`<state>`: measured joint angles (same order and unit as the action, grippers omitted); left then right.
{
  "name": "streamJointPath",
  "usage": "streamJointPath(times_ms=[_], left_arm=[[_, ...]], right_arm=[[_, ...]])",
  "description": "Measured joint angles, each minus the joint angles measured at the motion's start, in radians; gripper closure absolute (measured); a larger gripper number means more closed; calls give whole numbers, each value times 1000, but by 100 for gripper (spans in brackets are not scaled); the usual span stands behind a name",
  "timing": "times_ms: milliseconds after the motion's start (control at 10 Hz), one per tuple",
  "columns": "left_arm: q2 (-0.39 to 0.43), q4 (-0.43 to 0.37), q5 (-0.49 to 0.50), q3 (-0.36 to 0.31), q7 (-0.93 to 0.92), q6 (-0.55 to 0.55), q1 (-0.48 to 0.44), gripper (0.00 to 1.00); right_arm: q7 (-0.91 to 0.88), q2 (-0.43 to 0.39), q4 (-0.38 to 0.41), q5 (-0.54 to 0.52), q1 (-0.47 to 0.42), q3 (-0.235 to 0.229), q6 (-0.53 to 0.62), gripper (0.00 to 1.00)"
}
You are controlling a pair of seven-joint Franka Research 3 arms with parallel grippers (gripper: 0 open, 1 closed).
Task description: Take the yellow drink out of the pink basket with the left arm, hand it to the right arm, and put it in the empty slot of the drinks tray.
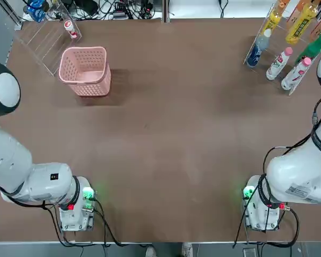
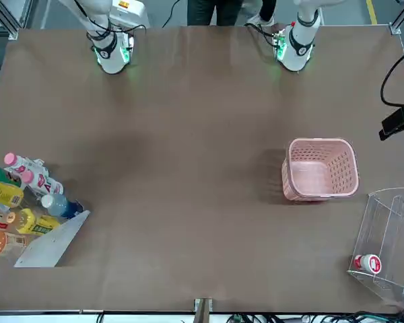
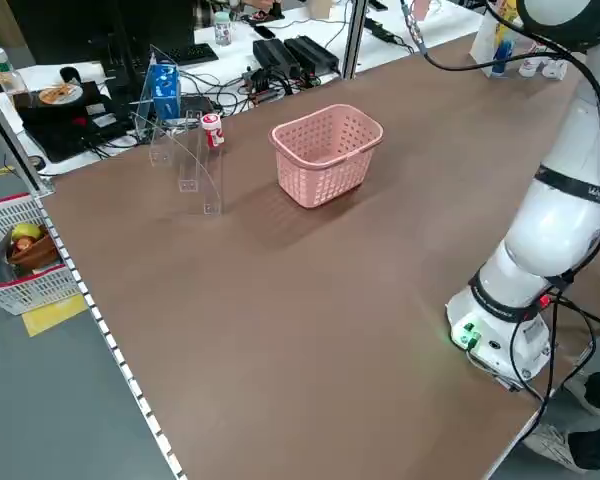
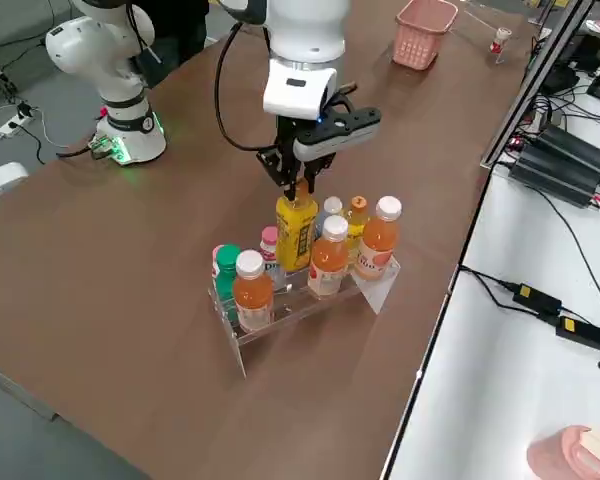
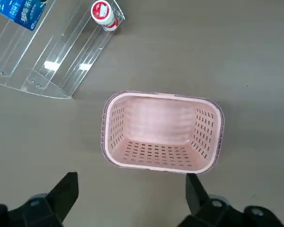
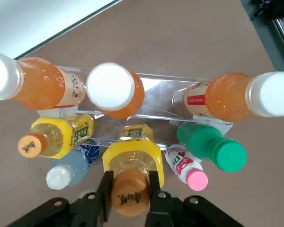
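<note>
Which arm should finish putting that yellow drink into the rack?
The right. Its gripper is shut on the yellow drink, directly over the drinks tray. The left gripper hangs open above the emptied pink basket, far across the table.

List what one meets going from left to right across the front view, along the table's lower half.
drinks tray with its bottles, pink basket, clear acrylic box holding a small red-white can.

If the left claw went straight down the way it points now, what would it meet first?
Likely the near rim of the pink basket, or bare table just beside it; depth is unclear. The left claw is open above it.
</note>
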<state>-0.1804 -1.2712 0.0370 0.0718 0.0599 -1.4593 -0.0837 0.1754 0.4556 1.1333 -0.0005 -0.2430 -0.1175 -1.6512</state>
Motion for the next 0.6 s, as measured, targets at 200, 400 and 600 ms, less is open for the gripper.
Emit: streamJointPath(times_ms=[200,400,600], left_arm=[[0,0,0,0,0,0,0,0],[0,0,0,0,0,0,0,0],[0,0,0,0,0,0,0,0]], right_arm=[[0,10,0,1,0,0,-1,66],[0,15,-1,6,1,2,-4,66],[0,23,-1,8,2,4,-13,66]])
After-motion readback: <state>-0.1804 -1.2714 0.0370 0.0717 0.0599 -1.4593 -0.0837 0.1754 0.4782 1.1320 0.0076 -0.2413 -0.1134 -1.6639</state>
